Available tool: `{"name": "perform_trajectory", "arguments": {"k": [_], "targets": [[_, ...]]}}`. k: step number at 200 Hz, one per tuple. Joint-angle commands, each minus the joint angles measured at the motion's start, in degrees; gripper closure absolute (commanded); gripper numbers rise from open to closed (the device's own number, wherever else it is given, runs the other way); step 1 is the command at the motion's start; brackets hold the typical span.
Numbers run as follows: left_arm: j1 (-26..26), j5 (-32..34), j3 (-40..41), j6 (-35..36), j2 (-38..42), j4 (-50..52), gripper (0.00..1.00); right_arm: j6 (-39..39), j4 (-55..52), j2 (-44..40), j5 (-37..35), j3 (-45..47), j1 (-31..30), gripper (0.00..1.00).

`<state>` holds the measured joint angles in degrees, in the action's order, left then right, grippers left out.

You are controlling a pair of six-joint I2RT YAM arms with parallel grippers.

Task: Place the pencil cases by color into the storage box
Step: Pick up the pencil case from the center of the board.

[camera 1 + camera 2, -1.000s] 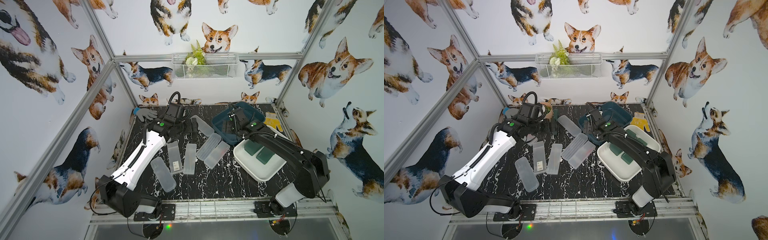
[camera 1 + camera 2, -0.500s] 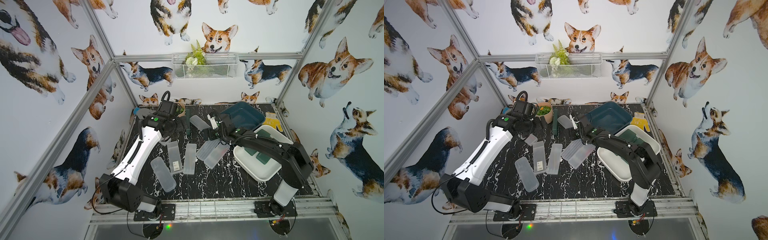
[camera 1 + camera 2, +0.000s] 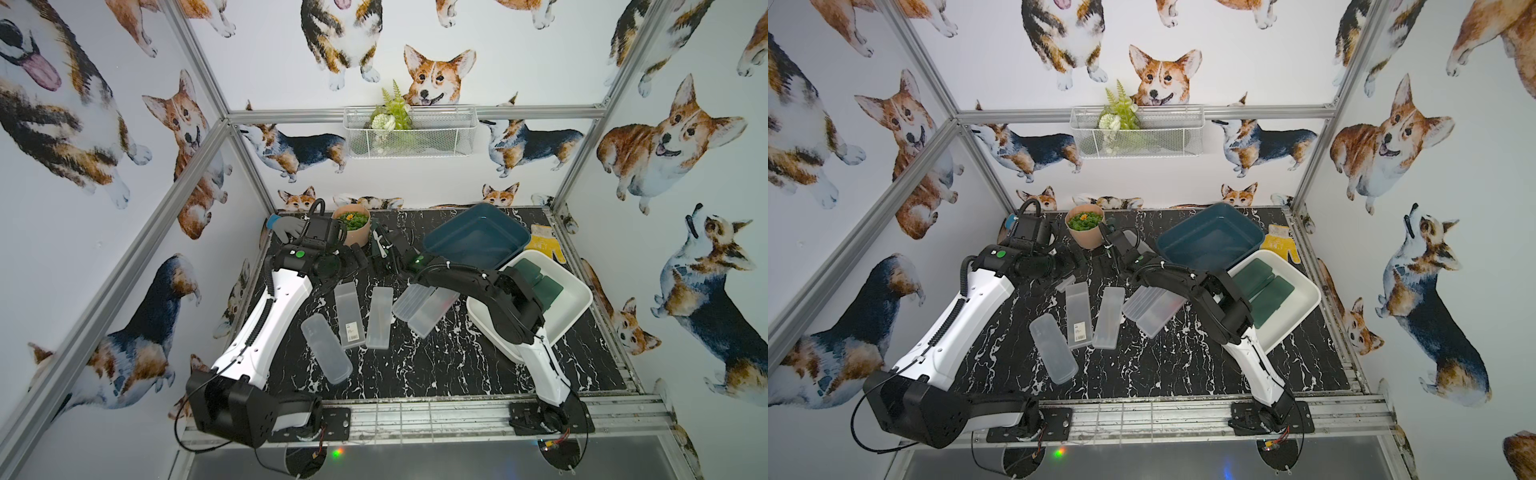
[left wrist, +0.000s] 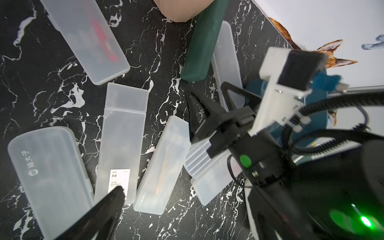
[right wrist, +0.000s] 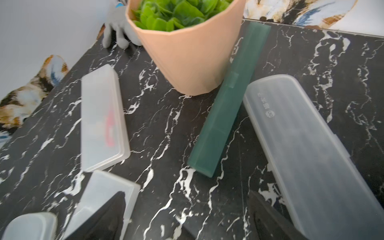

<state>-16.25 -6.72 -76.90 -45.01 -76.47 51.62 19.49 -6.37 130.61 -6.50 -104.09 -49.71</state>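
Having swung from teal box (image 3: pixel 469 239) to green case (image 5: pixel 226 108), right pincer (image 5: pixel 187 194) wide, empty; left pincer (image 3: pixel 360 258) likewise

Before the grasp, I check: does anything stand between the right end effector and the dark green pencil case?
Nothing visible: only bare table separates the right end effector from the dark green pencil case.

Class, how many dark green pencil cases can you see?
3. Two green cases lie side by side in the white bin; a third lies beside the peach pot. The right arm hides part of the bin, so more may be there.
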Motion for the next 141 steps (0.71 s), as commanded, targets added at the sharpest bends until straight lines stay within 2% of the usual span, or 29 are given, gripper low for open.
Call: {"name": "perform_trajectory", "arguments": {"k": [1,82,141], "targets": [[0.0,0.7,-0.9,-0.6,0.3,-1.3,0.05,-1.2,0.4,3.8,-2.3,-4.0,0.9,0.09],[0.1,0.1,-7.3,4.8,-3.4,0.8,0.05,-2.1,0.6,12.1,-5.5,-13.7,0.7,0.15],[0.1,-0.2,-7.6,2.8,-4.7,0.7,0.06,0.5,0.0,14.8,-7.3,-15.7,1.0,0.31]]}}
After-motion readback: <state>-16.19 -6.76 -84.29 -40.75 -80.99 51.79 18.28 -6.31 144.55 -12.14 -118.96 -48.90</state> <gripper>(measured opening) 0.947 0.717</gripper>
